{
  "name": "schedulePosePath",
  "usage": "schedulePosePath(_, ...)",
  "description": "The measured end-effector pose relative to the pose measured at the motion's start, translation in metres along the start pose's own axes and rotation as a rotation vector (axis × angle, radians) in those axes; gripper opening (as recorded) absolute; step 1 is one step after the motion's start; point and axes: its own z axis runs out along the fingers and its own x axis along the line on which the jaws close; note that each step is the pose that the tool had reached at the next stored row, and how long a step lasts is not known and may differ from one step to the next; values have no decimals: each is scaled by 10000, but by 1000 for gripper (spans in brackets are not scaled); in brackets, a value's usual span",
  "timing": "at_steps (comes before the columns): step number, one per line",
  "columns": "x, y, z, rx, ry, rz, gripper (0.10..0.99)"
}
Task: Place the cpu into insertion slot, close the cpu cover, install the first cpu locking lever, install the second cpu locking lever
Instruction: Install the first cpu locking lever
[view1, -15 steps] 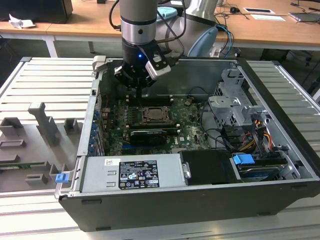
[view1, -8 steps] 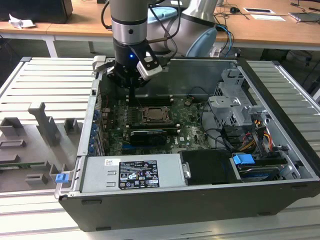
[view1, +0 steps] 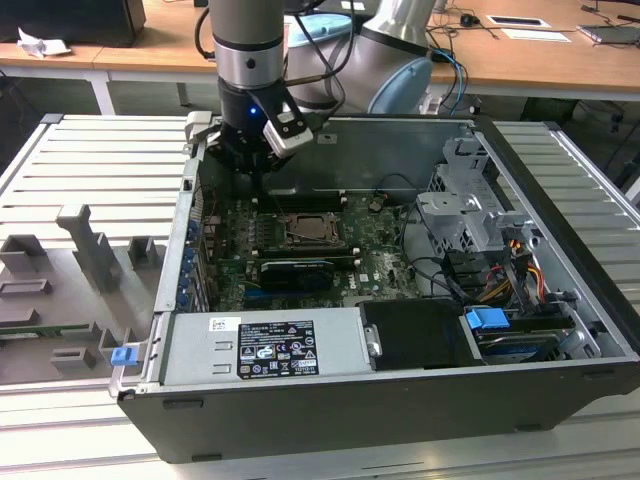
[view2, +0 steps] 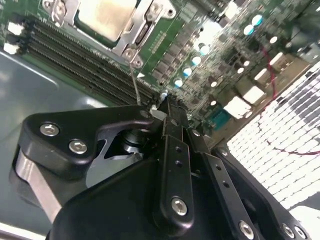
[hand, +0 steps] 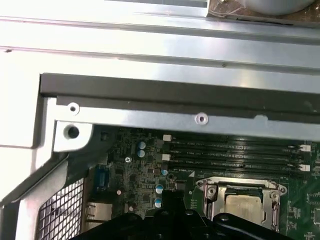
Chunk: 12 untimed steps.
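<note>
We are seeing the tool (view2: 166, 106) clenched just beside a lever (view2: 134, 75); the cpu (view2: 107, 17) is lying ahead of it, under the cover (view2: 145, 25). An angled push risks the lever slipping free.

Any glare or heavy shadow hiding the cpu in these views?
First wrist view: glare whitens the slatted table, yet the cpu shows plainly. Second wrist view: the vent grille is washed out; the cpu shines pale. Exterior view: even light.
</note>
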Motion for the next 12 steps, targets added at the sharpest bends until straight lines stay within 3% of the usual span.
schedulePosePath(2, -8, 28, 15, 2, 2, 0, 106)
schedulePosePath(6, -100, 21, 24, 3, 2, -1, 106)
schedulePosePath(12, -154, 17, 39, 3, 2, 2, 106)
